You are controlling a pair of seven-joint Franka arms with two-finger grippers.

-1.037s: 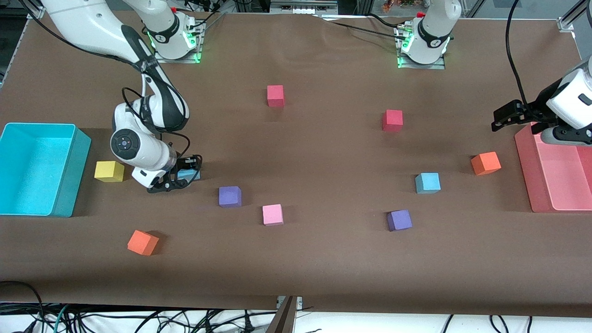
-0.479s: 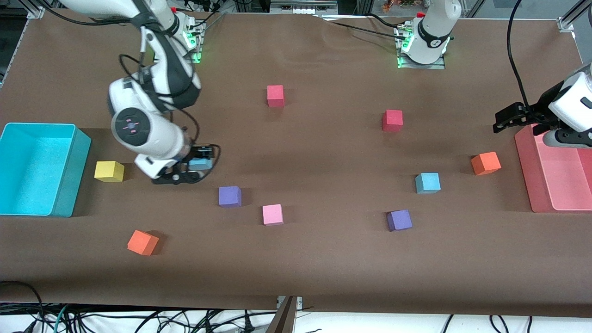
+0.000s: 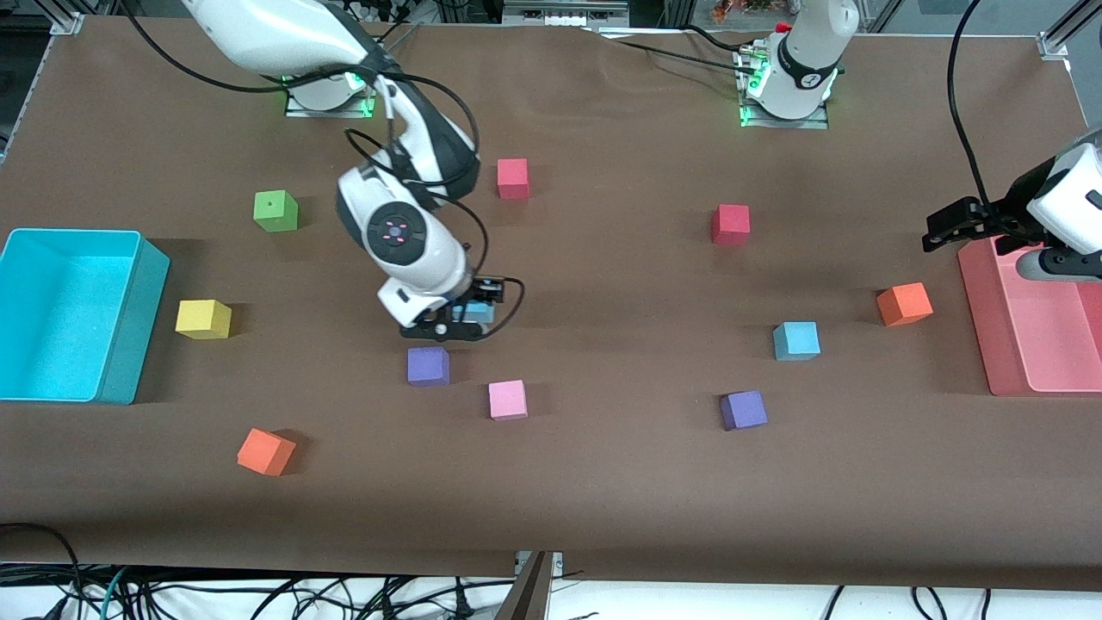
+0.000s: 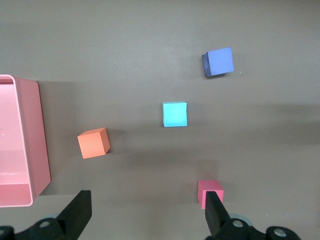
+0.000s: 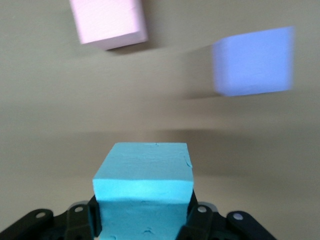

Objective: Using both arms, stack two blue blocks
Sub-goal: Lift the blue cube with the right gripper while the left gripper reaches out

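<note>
- Since half a second ago, the right hand [image 3: 469, 320] is carried, raised, toward the table's middle, over the surface [image 3: 603, 482].
- One blue block [image 5: 144, 185] is pinched in it.
- The left hand [image 4: 145, 212] is held spread above the table beside the pink bin [image 3: 1024, 336]; the other blue block [image 3: 796, 340] is seen below it.

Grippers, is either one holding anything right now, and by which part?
The right gripper holds a blue block by two opposite side faces, up over the table. The left gripper is open over the table beside the pink bin, holding nothing.

Held blue block [image 3: 479, 311] mostly hidden by right gripper [image 3: 456, 325] (front view); pink bin [image 3: 1033, 344] cut off.
</note>
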